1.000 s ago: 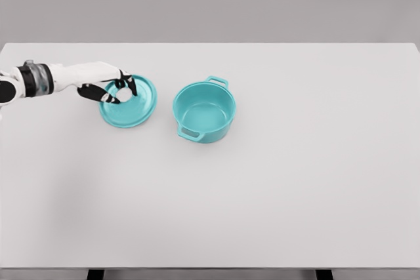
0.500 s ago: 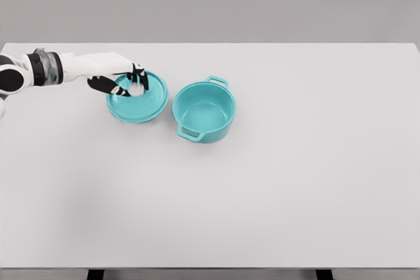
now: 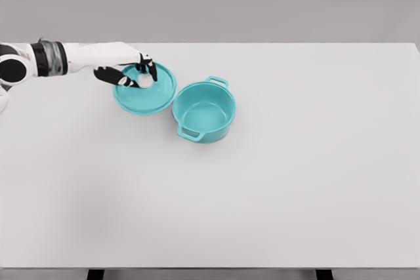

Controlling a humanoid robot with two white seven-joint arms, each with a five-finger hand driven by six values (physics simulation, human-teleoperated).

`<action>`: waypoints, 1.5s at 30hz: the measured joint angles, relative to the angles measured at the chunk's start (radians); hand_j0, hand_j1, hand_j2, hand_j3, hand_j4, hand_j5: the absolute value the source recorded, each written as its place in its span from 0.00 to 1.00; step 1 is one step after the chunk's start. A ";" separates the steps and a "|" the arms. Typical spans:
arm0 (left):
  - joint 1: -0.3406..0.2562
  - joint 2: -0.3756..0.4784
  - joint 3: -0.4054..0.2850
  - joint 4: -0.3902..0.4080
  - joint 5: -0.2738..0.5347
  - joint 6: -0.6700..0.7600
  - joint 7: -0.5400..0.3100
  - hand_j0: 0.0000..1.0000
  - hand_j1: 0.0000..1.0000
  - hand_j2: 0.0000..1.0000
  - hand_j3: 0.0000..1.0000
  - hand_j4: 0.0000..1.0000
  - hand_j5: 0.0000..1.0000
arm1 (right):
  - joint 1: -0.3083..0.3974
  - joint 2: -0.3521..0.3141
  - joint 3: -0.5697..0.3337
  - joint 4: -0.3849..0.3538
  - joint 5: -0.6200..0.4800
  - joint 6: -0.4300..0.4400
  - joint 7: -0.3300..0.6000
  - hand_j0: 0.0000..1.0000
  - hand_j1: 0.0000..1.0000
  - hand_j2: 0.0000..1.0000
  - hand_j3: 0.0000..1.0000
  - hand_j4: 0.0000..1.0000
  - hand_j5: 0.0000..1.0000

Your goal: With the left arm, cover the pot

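Wide flat white tabletop [image 3: 275, 188] is carrying everything, grey wall behind. Round teal metal pot with two loop handles [image 3: 205, 112] is sitting upright and open near the middle-left of the tabletop, mouth up, interior bare, one handle toward the camera and one away, so it is ready to be covered from above. Round teal domed lid with a pale knob [image 3: 145, 88] is hanging just left of the pot, its right edge reaching the pot's left rim in the picture; whether they are touching cannot be told. The lid is looking lifted and slightly tilted rather than lying flat, which fits being carried by its knob. White left arm is coming in from the left edge, and the left hand [image 3: 134, 75] with dark fingers is clenching around the lid's knob from above, a top grip that is keeping the lid's underside facing down for setting onto the pot. Right arm is not showing. Against the frames a second and half a second back: the lid and hand are now further right and higher in the picture, the gap to the pot is closing to nothing, the arm is reaching further in, and the pot is not shifting.
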 measured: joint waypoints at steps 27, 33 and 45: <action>-0.017 -0.123 -0.020 0.015 -0.006 0.000 -0.011 0.51 0.51 0.51 0.51 0.51 0.51 | 0.000 0.000 0.000 0.000 0.000 0.000 0.000 1.00 1.00 1.00 1.00 1.00 1.00; -0.028 -0.162 -0.035 0.030 -0.011 0.000 -0.012 0.51 0.51 0.51 0.51 0.51 0.51 | 0.000 0.000 0.000 0.000 0.000 0.000 0.000 1.00 1.00 1.00 1.00 1.00 1.00; -0.031 -0.211 -0.047 0.047 -0.012 0.001 -0.012 0.51 0.51 0.51 0.51 0.51 0.51 | 0.000 0.000 0.000 0.000 0.000 0.000 0.000 1.00 1.00 1.00 1.00 1.00 1.00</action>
